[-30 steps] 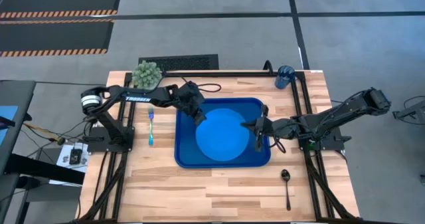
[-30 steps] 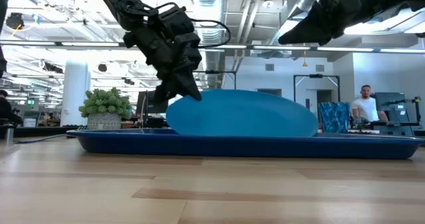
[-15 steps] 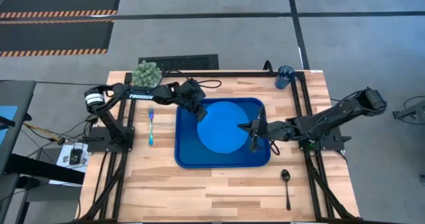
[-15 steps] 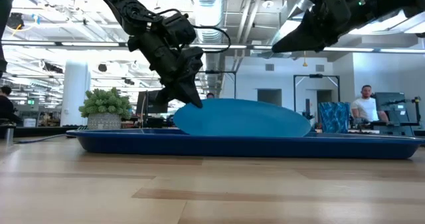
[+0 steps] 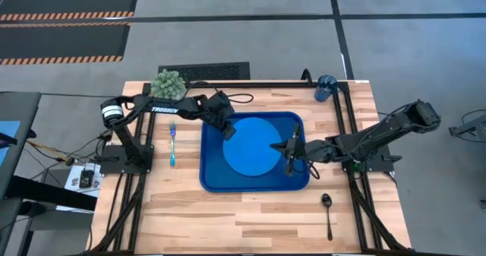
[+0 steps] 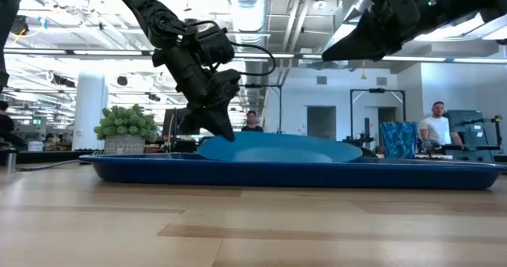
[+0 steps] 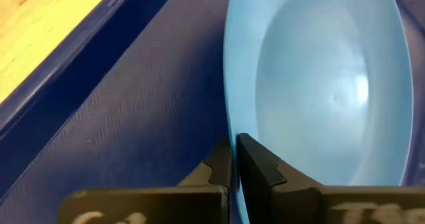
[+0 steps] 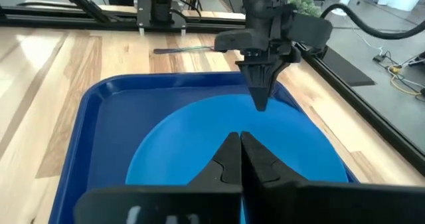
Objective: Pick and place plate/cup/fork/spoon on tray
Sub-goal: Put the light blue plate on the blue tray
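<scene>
Pinching round smooth plate [image 5: 254, 145] rim, left end effector [image 5: 228, 132] over matte tray [image 5: 209, 172]; right end effector [image 5: 289, 156] closed, empty.

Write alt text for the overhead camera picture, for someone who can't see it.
A round light-blue plate lies in a dark-blue rectangular plastic tray on a wooden table, the left gripper pinching its rim and the right gripper, fingers shut, above its opposite edge. A green-teal fork, dark spoon, blue cup and potted plant sit outside the tray.
</scene>
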